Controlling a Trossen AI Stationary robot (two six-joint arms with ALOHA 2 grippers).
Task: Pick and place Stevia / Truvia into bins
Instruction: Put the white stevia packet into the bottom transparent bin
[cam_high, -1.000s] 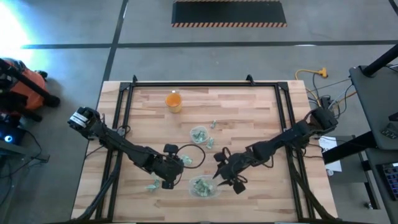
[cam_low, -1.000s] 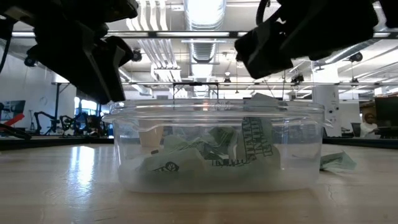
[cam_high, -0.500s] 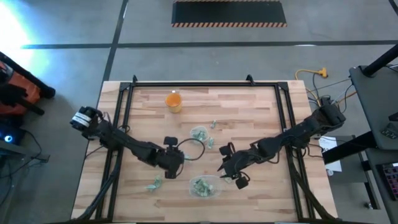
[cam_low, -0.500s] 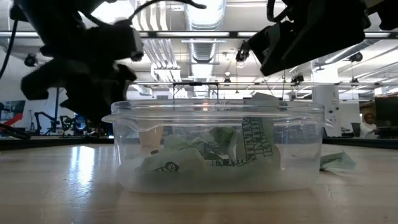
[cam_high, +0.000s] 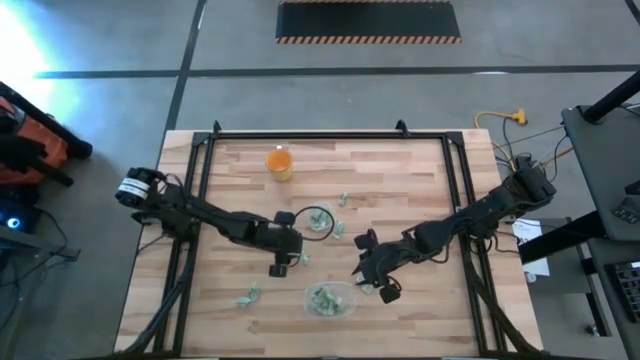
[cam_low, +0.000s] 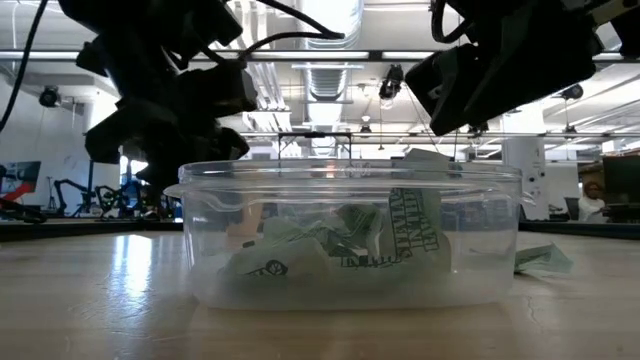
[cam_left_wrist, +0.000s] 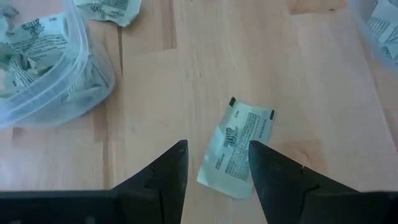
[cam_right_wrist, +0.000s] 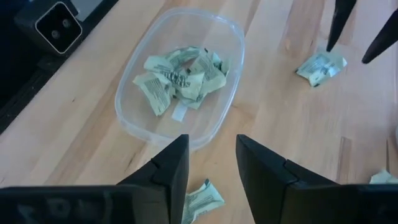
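Note:
Pale green-and-white Stevia sachets lie loose on the wooden table. One sachet lies flat just ahead of and between the fingers of my left gripper, which is open and tilted down over it, touching nothing I can see. My right gripper stands open beside the right end of the rounded-rectangular clear tub, which holds several sachets. Another sachet lies on the table below its fingers. The small round clear cup, also with sachets in it, stands just beyond the left gripper.
An orange cup stands at the far side. Loose sachets lie left of the tub and right of the round cup. In the low view the tub fills the foreground, with both arms above it.
My left gripper has swung from the tub's left side toward the table's far edge and right, sinking over the sachet near the round cup. My right gripper has drawn slightly back from the tub toward the right.

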